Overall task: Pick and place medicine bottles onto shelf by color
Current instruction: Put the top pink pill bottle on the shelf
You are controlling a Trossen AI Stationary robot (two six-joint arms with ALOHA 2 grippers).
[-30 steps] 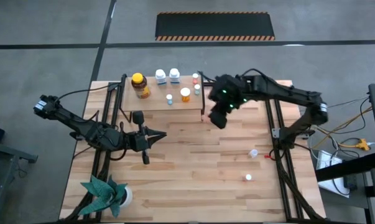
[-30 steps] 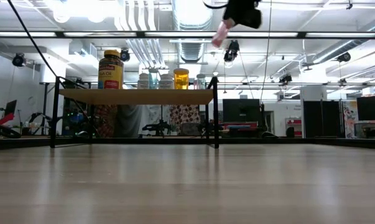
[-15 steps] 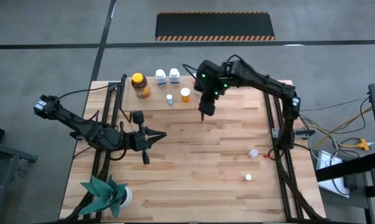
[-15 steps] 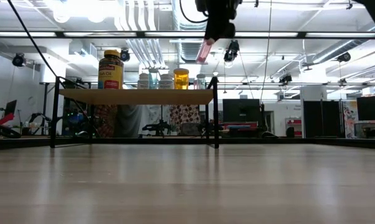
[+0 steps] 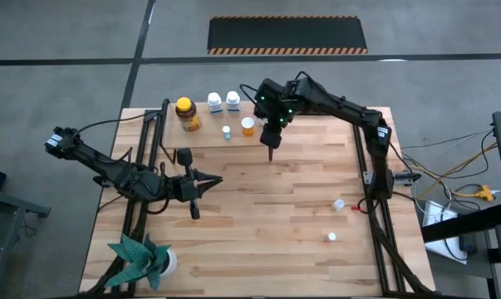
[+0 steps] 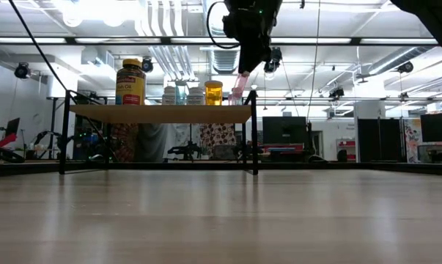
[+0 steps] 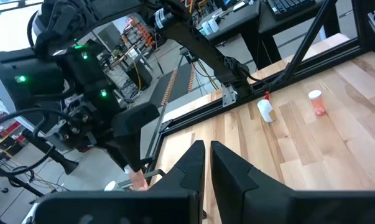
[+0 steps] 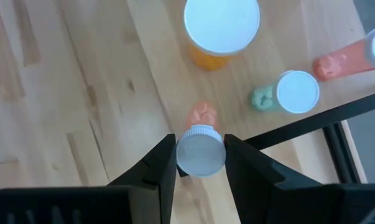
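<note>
1. R gripper over shelf's right end, pointing down, fingers clamped on sides of small pink bottle w/ white cap. Cap up, body hanging below: upright hold, apparently so it lands standing.
2. In low view, pink bottle just above shelf board, near right-end legs; contact w/ board not clear. Judged: lowering to place, release not yet done.
3. Spot makes sense by colour: just beside orange bottle w/ white cap, w/ another pink bottle close by at shelf edge. Warm colours grouped on this end.
4. Small green-tinted bottle w/ white cap also near drop spot; tight, so straight descent needed to avoid knocking neighbours.
5. Rest of shelf from above: amber jar w/ yellow lid at left end, two white bottles along far edge, small pale bottle mid-board. Spread by colour left to right.
6. Still on table, well apart from shelf: two small bottles near right frame rail, one lying, one w/ white cap up. Judged next picks.
7. L gripper parked high over table's left half, fingers close together, holding nothing; waiting.
8. Green plant in white pot at near-left corner, not involved.
</note>
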